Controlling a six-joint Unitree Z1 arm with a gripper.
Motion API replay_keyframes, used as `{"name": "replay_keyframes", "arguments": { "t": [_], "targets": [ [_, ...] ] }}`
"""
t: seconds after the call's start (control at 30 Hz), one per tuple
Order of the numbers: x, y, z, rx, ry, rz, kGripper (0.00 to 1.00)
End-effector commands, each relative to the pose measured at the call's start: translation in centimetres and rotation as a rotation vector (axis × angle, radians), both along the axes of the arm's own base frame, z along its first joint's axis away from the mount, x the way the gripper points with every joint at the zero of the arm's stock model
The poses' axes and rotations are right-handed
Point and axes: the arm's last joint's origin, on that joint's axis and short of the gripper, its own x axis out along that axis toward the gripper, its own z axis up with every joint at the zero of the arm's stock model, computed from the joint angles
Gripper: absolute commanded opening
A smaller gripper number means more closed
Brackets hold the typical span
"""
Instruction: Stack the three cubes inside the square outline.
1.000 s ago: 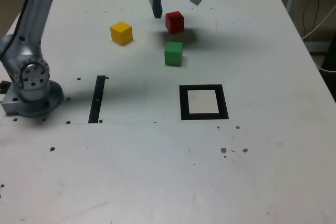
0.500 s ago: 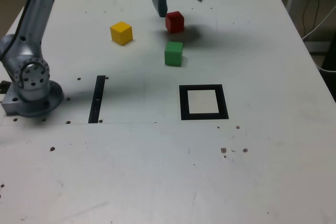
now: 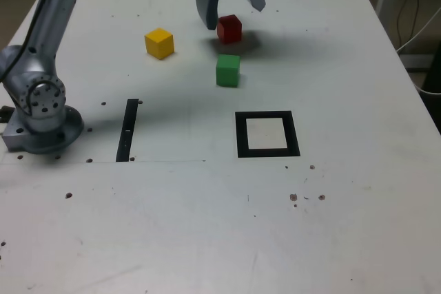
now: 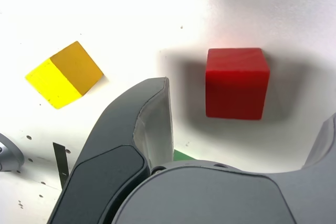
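Inside the square outline (image 3: 268,134) I saw nothing stacked. Red cube (image 3: 229,28), green cube (image 3: 228,70) and yellow cube (image 3: 159,43) sat apart beyond it; gripper (image 3: 231,6) hung spread wide over red, gripping nothing.

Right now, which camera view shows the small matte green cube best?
The exterior view: the small matte green cube sits whole on the white table, beside the black square outline. The wrist view shows only a green sliver behind the open gripper.
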Motion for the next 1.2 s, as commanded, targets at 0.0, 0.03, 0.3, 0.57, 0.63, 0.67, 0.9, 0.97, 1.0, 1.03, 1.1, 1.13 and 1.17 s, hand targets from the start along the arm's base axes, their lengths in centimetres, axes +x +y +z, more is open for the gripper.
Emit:
{"name": "replay_keyframes", "arguments": {
  "t": [0.0,0.03,0.3,0.57,0.63,0.67,0.9,0.97,1.0,1.03,1.1,1.13,1.17],
  "targets": [
    [0.1,0.4,-0.5,-0.006,0.003,0.008,0.99],
    [0.1,0.5,-0.7,-0.008,0.005,0.010,0.99],
    [0.5,1.3,-2.8,-0.033,0.031,0.020,0.99],
    [0.9,1.7,-3.4,-0.035,0.034,0.022,0.94],
    [1.0,1.7,-3.4,-0.036,0.036,0.023,0.91],
    [1.0,1.7,-3.4,-0.037,0.038,0.024,0.89],
    [1.1,1.7,-3.1,-0.019,0.040,0.036,0.54],
    [1.2,1.7,-3.0,-0.007,0.035,0.033,0.41],
    [1.3,1.7,-3.0,-0.003,0.033,0.030,0.37],
    [1.3,1.7,-3.0,0.000,0.032,0.028,0.34],
    [1.4,1.7,-3.1,-0.002,0.034,0.027,0.33],
    [1.4,1.7,-3.1,-0.003,0.035,0.027,0.33],
    [1.3,1.7,-3.1,-0.005,0.036,0.027,0.33]
  ]
}}
